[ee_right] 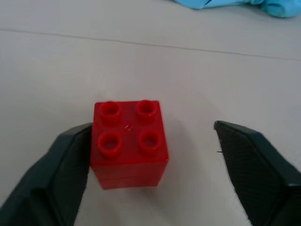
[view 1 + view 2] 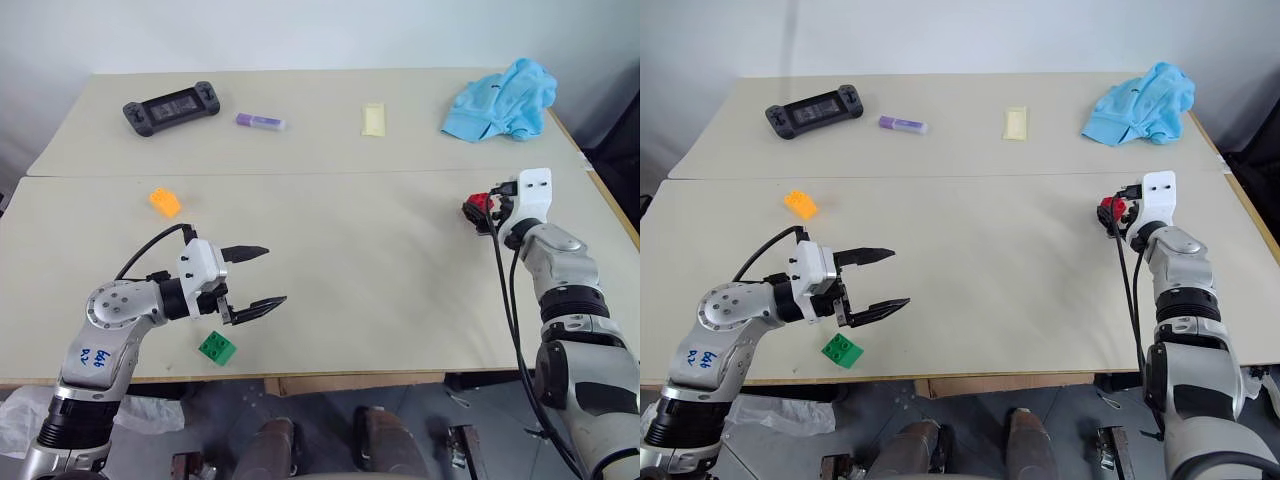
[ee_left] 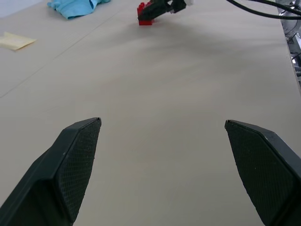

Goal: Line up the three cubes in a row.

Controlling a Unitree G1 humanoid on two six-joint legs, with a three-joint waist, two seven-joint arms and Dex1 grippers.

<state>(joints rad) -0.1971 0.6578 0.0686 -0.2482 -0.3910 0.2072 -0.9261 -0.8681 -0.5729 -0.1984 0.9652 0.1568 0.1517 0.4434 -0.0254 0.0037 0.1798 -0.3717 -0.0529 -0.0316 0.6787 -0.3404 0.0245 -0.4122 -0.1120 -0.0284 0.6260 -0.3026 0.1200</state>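
Note:
Three cubes lie on the beige table [image 2: 350,270]. The orange cube [image 2: 165,202] is at the left. Close to the front edge sits the green cube [image 2: 218,348]. My left gripper [image 2: 276,275] hangs open just above and to the right of the green one, holding nothing. At the right is the red cube [image 2: 482,204], and my right gripper [image 2: 475,212] stands astride it. In the right wrist view the red cube [image 1: 129,141] sits between the fingers: one finger [image 1: 66,160] touches its side, the other stands apart. The gripper is open.
On the far table half lie a black game controller [image 2: 170,106], a purple tube [image 2: 259,121], a pale yellow packet [image 2: 373,118] and a crumpled blue cloth [image 2: 502,100]. A seam [image 2: 300,174] runs across between the two halves. The table's right edge lies close to my right arm.

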